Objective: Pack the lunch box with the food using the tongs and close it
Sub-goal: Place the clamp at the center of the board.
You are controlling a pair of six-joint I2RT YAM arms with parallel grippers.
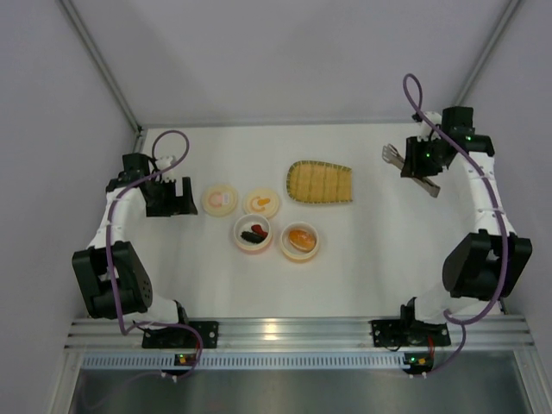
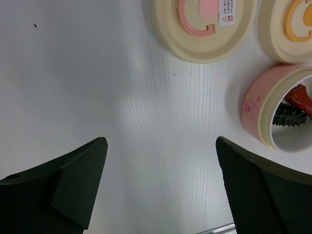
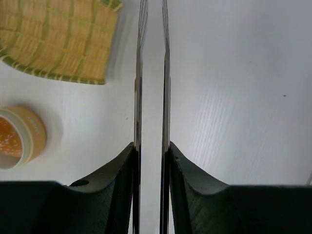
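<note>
My right gripper [image 1: 420, 164] [image 3: 151, 148] is shut on the tongs [image 1: 391, 154] at the back right, above the table. In the right wrist view its two thin metal arms [image 3: 138, 73] run straight ahead between my fingers, a narrow gap between them. The lunch box is two round tubs. The pink tub [image 1: 253, 233] [image 2: 273, 109] holds a red piece [image 2: 303, 100] and a dark piece [image 2: 287, 118]. The orange tub [image 1: 300, 241] [image 3: 19, 136] holds an orange piece. Both lids, pink [image 1: 219, 200] [image 2: 202, 24] and orange [image 1: 261, 203] [image 2: 287, 29], lie behind them. My left gripper [image 1: 168, 197] [image 2: 160, 146] hangs open, left of the pink lid.
A yellow ribbed tray with a green rim [image 1: 320, 182] [image 3: 53, 39] lies behind the tubs, left of the tongs' tips. White walls close the table at the back and on both sides.
</note>
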